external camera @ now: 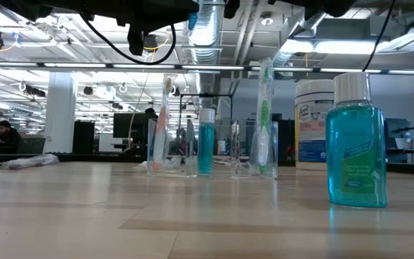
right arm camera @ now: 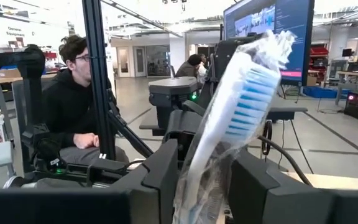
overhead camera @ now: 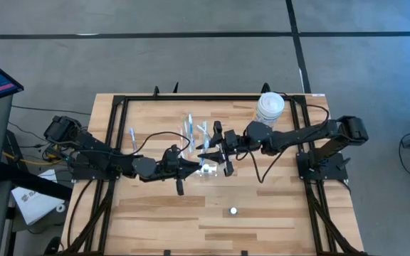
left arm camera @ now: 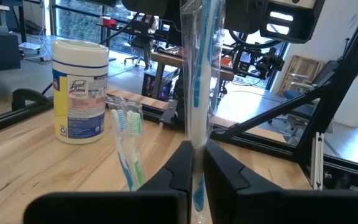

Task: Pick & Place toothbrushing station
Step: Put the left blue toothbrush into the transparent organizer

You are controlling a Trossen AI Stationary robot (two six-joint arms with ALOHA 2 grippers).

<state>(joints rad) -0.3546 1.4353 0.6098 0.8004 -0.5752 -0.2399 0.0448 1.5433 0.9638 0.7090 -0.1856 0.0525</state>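
Plastic-wrapped toothbrush clenched in left gripper jaws, its head end between the still-open right gripper jaws.

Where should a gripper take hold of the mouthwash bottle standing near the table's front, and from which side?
Grip the mouthwash bottle across its teal body, just below the white cap, coming in level from the side. It stands upright and apart from the other things, so both flanks look free.

A white wipes tub stands near the table's far right corner.
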